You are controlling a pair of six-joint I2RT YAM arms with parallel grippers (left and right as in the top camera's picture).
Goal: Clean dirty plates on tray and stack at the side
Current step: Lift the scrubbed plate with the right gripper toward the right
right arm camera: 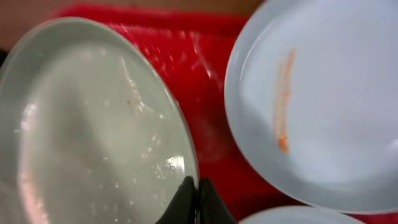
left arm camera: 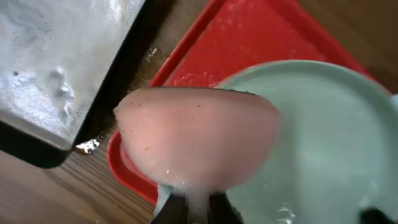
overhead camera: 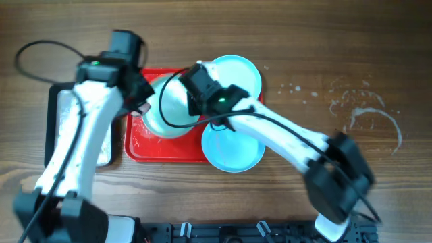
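Note:
My right gripper [right arm camera: 198, 198] is shut on the rim of a wet, foamy plate [right arm camera: 93, 124], holding it tilted over the red tray [right arm camera: 208, 118]. In the overhead view this plate [overhead camera: 169, 108] sits between both grippers. My left gripper [left arm camera: 198, 210] is shut on a soapy pink sponge [left arm camera: 199, 134], which is at the held plate's [left arm camera: 323, 137] left rim. A second plate [right arm camera: 323, 106] with an orange smear lies at the tray's far right corner [overhead camera: 233, 77]. Half on the tray's near right corner rests a third plate [overhead camera: 233, 148].
A black-rimmed silver metal tray [left arm camera: 56, 56], wet with foam, lies left of the red tray [overhead camera: 169, 145]. Water and foam splashes [overhead camera: 364, 111] mark the wooden table at the right. The arm bases stand along the near edge.

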